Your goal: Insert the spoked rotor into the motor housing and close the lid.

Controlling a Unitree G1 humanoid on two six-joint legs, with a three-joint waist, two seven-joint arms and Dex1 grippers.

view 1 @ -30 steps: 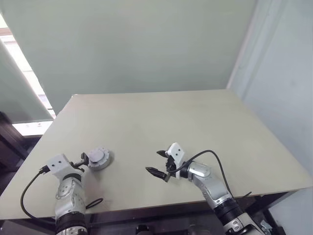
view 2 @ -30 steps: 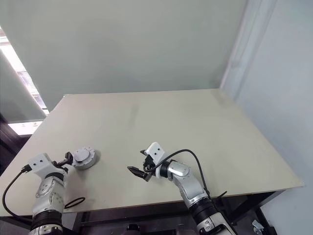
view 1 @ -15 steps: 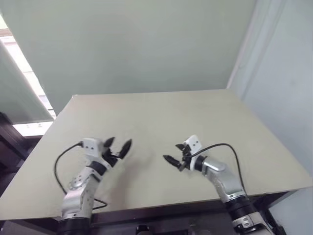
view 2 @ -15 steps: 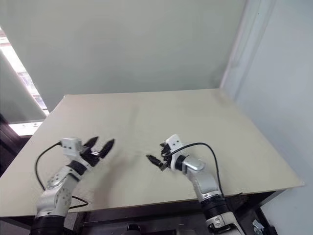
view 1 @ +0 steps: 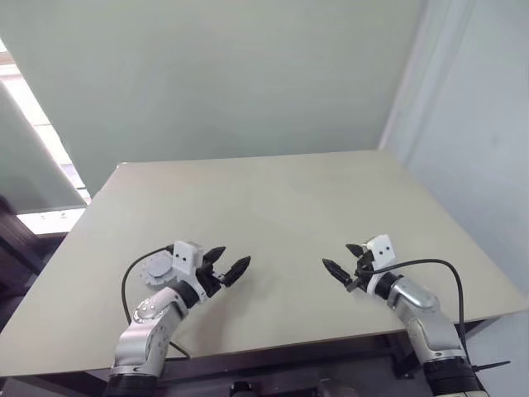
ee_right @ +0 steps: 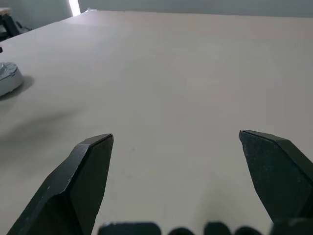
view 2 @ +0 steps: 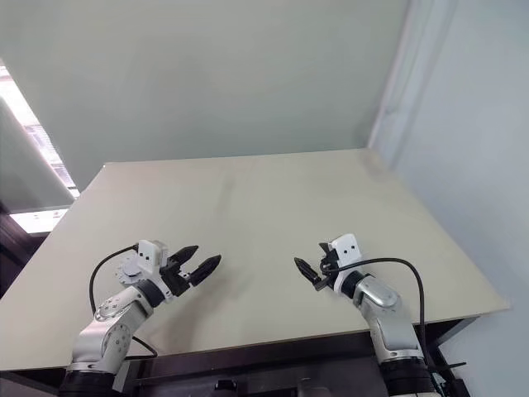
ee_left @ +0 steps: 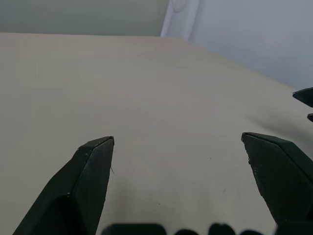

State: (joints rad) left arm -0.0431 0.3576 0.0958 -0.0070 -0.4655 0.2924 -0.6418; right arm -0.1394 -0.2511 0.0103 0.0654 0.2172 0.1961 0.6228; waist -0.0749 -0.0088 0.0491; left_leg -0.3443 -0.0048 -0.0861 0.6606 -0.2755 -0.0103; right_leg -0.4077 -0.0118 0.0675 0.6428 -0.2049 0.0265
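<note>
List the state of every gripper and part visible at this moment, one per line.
left gripper: open, empty, above the table.
right gripper: open, empty, apart from the left one.
grey disc: flat on the table, partly hidden behind the left wrist, untouched.

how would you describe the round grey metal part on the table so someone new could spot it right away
Start at the wide beige table and go to its near left corner area. There, just behind the left tool's white wrist block, lies a small round grey metal disc, partly hidden by that block. It is the one loose part lying on the bare tabletop; everything else near it is robot arm and black cable.
</note>
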